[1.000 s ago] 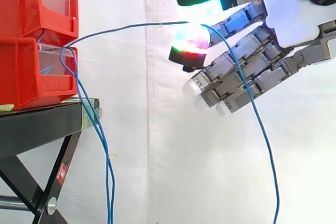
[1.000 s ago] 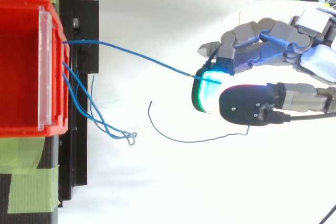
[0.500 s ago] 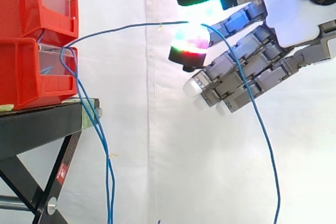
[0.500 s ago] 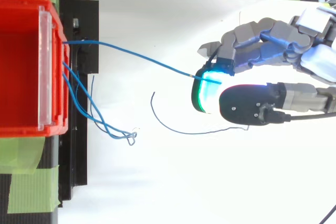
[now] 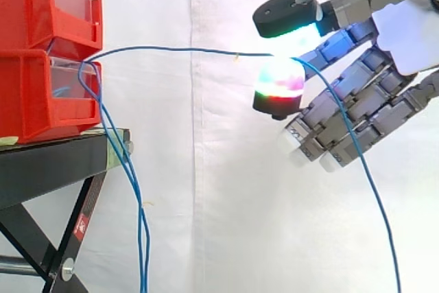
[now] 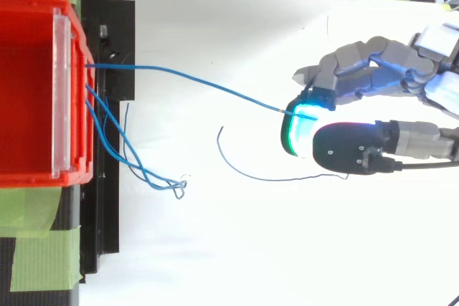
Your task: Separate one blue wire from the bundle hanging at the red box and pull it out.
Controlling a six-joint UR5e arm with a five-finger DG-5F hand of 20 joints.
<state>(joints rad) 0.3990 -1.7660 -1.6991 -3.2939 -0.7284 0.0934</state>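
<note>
hand [image 5: 406, 36] shifted right, blue wire [image 5: 164, 49] pinched, still slack

This is looking like a robotics lab, with a bench staged for testing. A white curtain [image 5: 206, 224] is hanging behind everything as a plain backdrop. At the left, red bins [image 5: 41, 94] are sitting stacked on a black stand [image 5: 55, 162] (the sort of parts bins a workshop shelf carries), and strips of green tape [image 6: 39, 266] are lying by them. At the right, a jointed hand [image 5: 408, 39] with glowing fingertip pads is pinching a blue wire [image 5: 171, 49] that is running from the bins.
</note>
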